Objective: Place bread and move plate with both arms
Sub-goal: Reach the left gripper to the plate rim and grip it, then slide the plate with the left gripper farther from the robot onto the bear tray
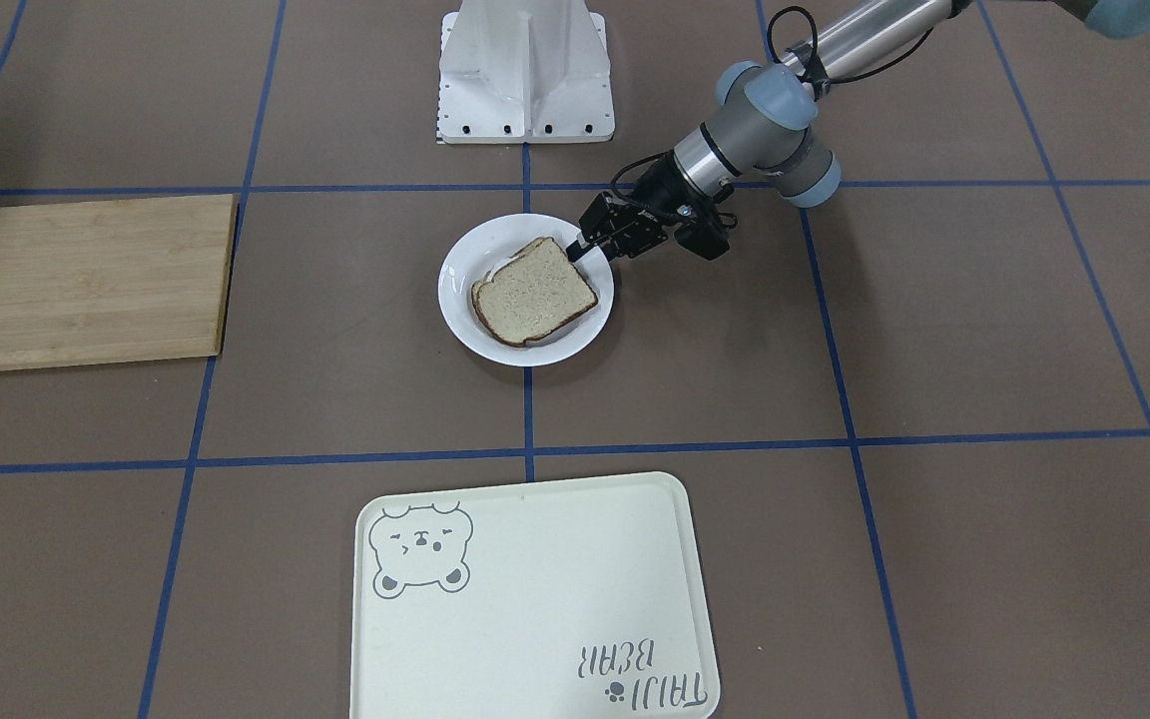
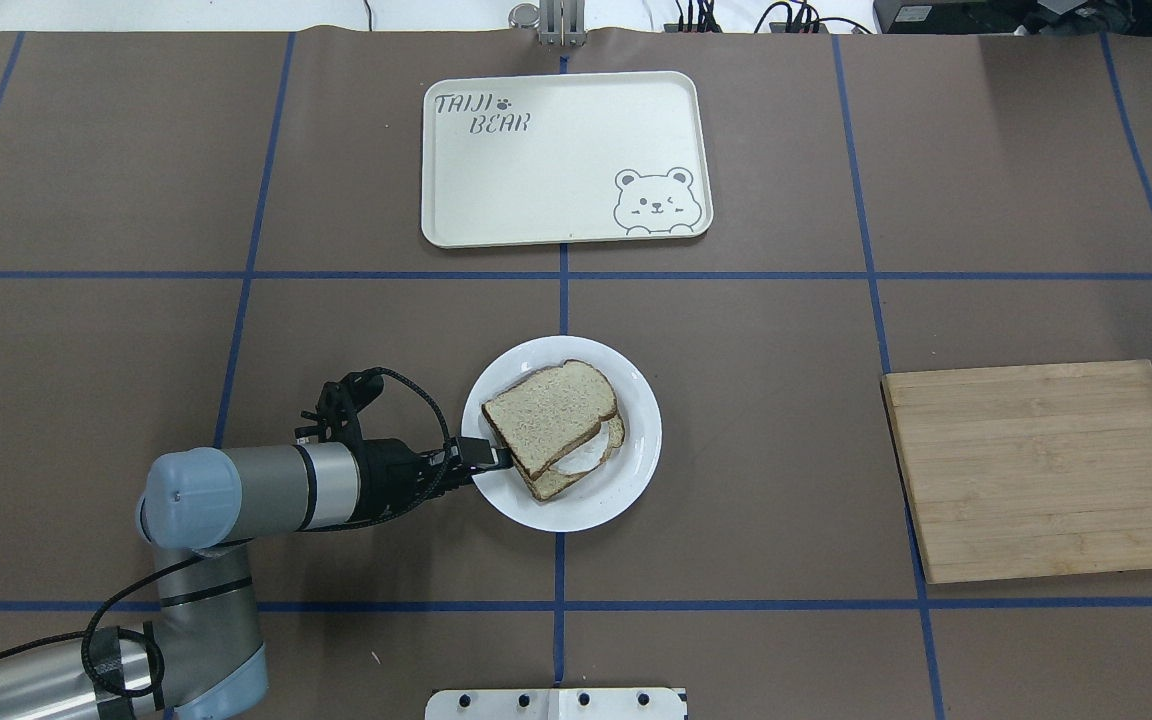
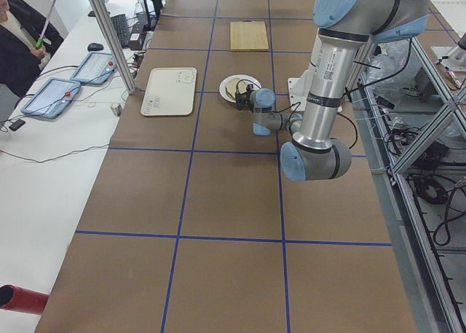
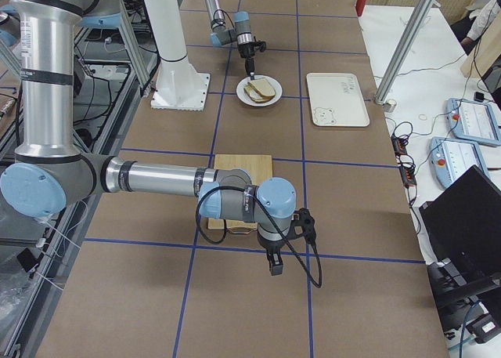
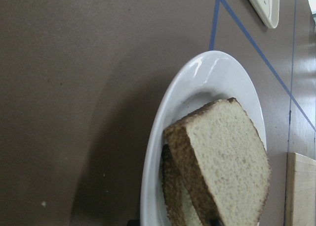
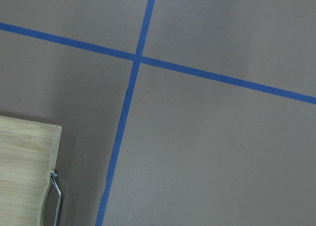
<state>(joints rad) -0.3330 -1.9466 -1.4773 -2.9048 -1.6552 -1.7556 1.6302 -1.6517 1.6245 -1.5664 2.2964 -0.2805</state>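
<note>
The plain bread [image 2: 548,405] lies tilted on top of a second slice with fried egg [image 2: 581,463] on the white plate [image 2: 636,440] at the table's middle. My left gripper [image 2: 501,458] reaches in from the plate's near-left rim and is closing on the bread's near corner, one finger above the slice. The front view shows the bread [image 1: 535,295], the plate [image 1: 460,310] and the left gripper [image 1: 575,252]. The left wrist view shows the bread [image 5: 227,157] resting on the plate [image 5: 197,77]. My right gripper [image 4: 272,268] hangs above the table beyond the cutting board; it is open.
A cream bear tray [image 2: 566,160] lies on the far side of the plate. A wooden cutting board [image 2: 1046,470] with a metal handle lies at the right. The robot's white base [image 1: 525,70] stands on the near side of the plate.
</note>
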